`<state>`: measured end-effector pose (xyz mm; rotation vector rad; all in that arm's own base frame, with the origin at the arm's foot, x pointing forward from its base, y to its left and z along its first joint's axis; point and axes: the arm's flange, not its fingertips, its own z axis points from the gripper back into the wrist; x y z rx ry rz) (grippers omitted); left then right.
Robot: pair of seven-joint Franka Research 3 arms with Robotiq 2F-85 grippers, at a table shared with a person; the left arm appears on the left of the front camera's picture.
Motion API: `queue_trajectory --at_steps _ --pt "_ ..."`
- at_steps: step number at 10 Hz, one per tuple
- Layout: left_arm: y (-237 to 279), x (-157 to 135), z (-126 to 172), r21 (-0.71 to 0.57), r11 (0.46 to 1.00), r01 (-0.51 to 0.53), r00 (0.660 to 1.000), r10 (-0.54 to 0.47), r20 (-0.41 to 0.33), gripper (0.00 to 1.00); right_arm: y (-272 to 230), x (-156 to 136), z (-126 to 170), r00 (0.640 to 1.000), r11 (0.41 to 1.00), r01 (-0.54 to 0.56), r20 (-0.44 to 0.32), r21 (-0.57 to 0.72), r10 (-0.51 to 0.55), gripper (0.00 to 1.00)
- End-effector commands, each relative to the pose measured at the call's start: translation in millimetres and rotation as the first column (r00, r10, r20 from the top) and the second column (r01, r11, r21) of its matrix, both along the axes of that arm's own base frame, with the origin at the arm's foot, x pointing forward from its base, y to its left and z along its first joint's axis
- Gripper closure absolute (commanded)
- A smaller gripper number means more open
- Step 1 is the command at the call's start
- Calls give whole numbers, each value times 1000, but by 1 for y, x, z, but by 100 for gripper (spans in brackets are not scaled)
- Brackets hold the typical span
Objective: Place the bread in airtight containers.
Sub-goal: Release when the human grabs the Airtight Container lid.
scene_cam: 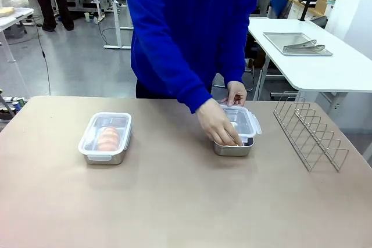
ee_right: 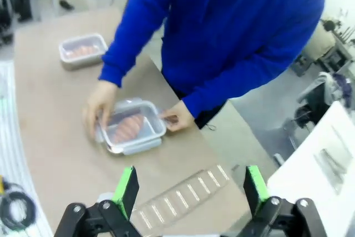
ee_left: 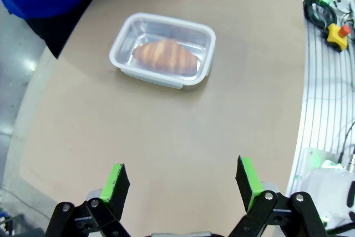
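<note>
Beige bench (scene_cam: pixel 174 201): two lidded rectangular steel tins (scene_cam: pixel 106 137) (scene_cam: pixel 235 132), each holding a golden croissant (ee_left: pixel 165 56) (ee_right: pixel 128 127) lying along its length; left gripper (ee_left: pixel 183 184) and right gripper (ee_right: pixel 191 188) wide open, empty.

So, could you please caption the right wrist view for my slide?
A person presses the clear lid onto the tin holding a croissant.

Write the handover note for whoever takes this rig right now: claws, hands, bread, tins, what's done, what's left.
Left claw: open, holding nothing, above bare table.
Right claw: open, holding nothing.
Left tin: croissant inside, clear lid on.
Right tin: second croissant inside; the person's hands are on its lid, one at each end.
Wire rack stands at the table's right end.
Done: both croissants are in tins.
Left: confirm the right lid is latched; I cannot tell from here.
</note>
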<state>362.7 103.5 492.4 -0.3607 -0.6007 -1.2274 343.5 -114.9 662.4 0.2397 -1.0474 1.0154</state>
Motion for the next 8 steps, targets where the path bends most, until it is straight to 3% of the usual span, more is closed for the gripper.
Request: queue_trajectory --at_steps 1,4,8 --pt "0 -1 0 -3 1000 18 1000 -18 5 0 -12 -19 -23 1000 994 -22 -20 107 25 0" --pt "0 -1 0 -3 1000 18 1000 -18 5 0 -26 -24 -46 999 991 2 -35 134 3 0" --pt "0 -1 0 -3 1000 18 1000 -18 5 0 -25 -25 -36 999 992 -6 -45 127 12 0"
